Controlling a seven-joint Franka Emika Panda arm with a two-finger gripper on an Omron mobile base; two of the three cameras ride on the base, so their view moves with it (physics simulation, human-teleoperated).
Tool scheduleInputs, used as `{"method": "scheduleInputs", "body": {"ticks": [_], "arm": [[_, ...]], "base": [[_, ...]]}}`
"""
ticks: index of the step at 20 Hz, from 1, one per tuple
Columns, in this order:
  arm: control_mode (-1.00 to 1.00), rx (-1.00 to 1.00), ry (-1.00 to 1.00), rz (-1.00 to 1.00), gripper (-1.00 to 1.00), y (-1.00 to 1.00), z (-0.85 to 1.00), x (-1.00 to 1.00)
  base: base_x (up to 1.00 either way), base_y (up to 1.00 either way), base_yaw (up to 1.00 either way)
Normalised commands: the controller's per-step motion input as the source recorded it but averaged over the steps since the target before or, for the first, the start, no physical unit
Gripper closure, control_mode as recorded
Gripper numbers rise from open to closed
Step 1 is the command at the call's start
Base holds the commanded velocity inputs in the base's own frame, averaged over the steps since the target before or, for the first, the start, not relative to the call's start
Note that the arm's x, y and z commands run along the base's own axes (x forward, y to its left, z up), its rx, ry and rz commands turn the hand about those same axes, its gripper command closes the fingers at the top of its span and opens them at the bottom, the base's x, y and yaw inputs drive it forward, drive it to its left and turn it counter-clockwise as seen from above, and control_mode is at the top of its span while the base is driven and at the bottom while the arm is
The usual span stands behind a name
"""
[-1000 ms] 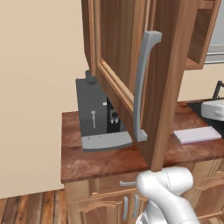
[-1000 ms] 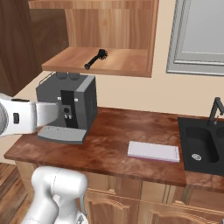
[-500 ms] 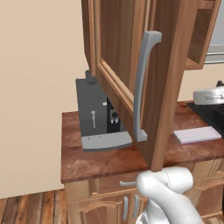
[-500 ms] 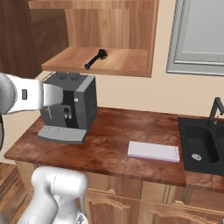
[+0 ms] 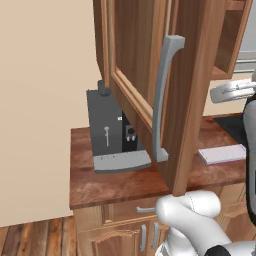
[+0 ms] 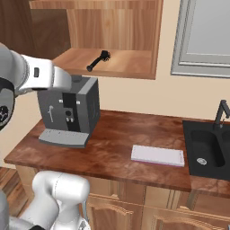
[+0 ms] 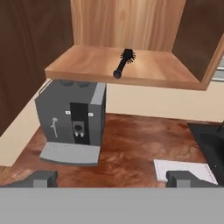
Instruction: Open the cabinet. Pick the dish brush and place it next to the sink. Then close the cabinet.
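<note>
- Dish brush (image 7: 123, 62) lies flat on the cabinet (image 7: 131, 68) shelf, ahead and above the jaws, bristles inward, handle slanting outward-left.
- Gripper (image 7: 112, 178) gapes wide, holding nothing.

Legible text, labels, brands, numbers: none. The grey coffee machine (image 6: 69, 112) bears small pale marks on its front panel, too small to read. The flat pale pad (image 6: 157, 155) on the counter (image 6: 112, 148) is blank.
</note>
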Motion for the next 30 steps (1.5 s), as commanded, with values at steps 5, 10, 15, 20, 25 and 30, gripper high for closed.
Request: {"method": "scheduleInputs", "body": {"ticks": [5,10,15,20,25,30], "arm": [[-1.00,0.00,0.00,-0.07,-1.00,0.00,0.00,0.38],[-1.00,0.05,0.00,-0.14,-1.00,0.00,0.00,0.47],[-1.00,0.09,0.00,-0.16,-1.00,0.00,0.00,0.57],[-1.00,0.15,-0.01,-0.13,-1.00,0.00,0.00,0.59],[-1.00,0.20,-0.04,-0.06,-1.00,0.00,0.00,0.33],[-1.00,0.13,-0.01,0.01,-1.00,0.00,0.00,0.01]], "base": [[0.00,0.00,0.00],[0.00,0.00,0.00],[0.00,0.00,0.00],[0.00,0.00,0.00],[0.00,0.00,0.00],[0.00,0.00,0.00]]}}
